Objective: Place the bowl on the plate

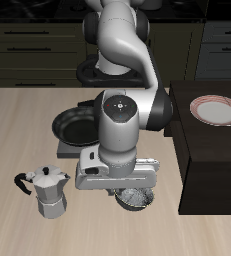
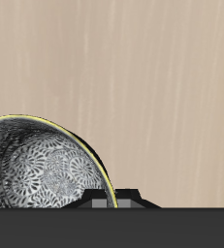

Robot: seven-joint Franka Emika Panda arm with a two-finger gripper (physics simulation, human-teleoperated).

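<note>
The bowl (image 1: 135, 199), small, silver-grey and speckled inside, is right under my gripper (image 1: 128, 191) near the table's front edge. In the wrist view the bowl (image 2: 41, 165) fills the lower left of the frame, and its rim runs into my gripper (image 2: 105, 200), which looks shut on that rim. I cannot tell whether the bowl rests on the table or hangs just above it. The plate (image 1: 215, 110), white with a reddish-pink rim band, lies on top of a dark raised block (image 1: 209, 170), farther back than the bowl and apart from my gripper.
A black frying pan (image 1: 73, 128) sits on a low grey slab on the table behind my arm. A silver moka pot (image 1: 49, 190) stands near the front edge, beside the bowl. The dark block stands higher than the table top.
</note>
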